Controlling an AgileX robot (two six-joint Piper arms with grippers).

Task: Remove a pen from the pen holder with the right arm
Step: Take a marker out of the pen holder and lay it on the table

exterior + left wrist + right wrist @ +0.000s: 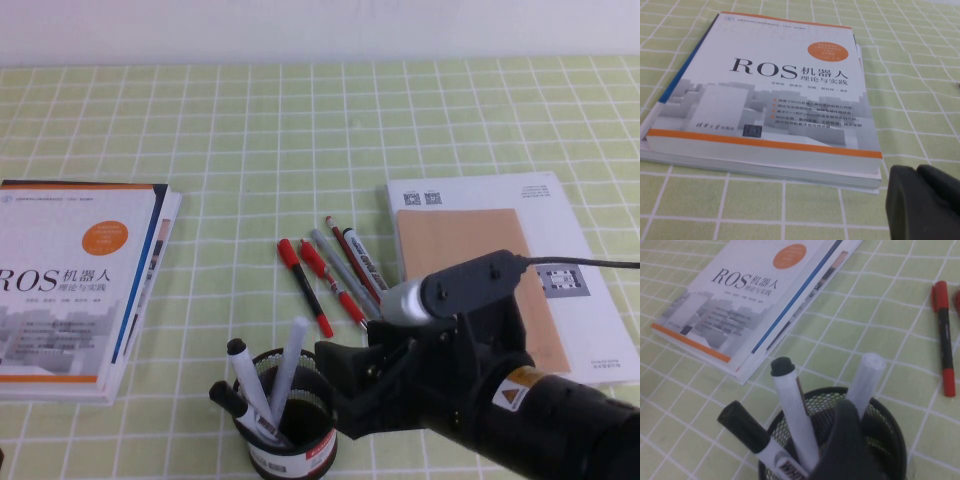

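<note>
Right gripper (pixel 332 388) lower centre at pen holder (pixel 290 460) rim, positioned for marker pick. Left gripper (pixel 925 200) parked by ROS book (pixel 780 90). Cannot tell opening of either.

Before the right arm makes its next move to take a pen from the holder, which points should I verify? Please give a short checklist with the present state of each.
1. Pens available: three stand leaning in the pen holder. Ok.
2. Place of the right tool: over the holder's rim, close to the pale-capped pen. Ok.
3. A pen held by the right tool: cannot tell.
4. The loose red pen lies on the table, apart from the holder. Ok.
5. The left tool is beside the ROS book, not at the holder. Ok.
</note>
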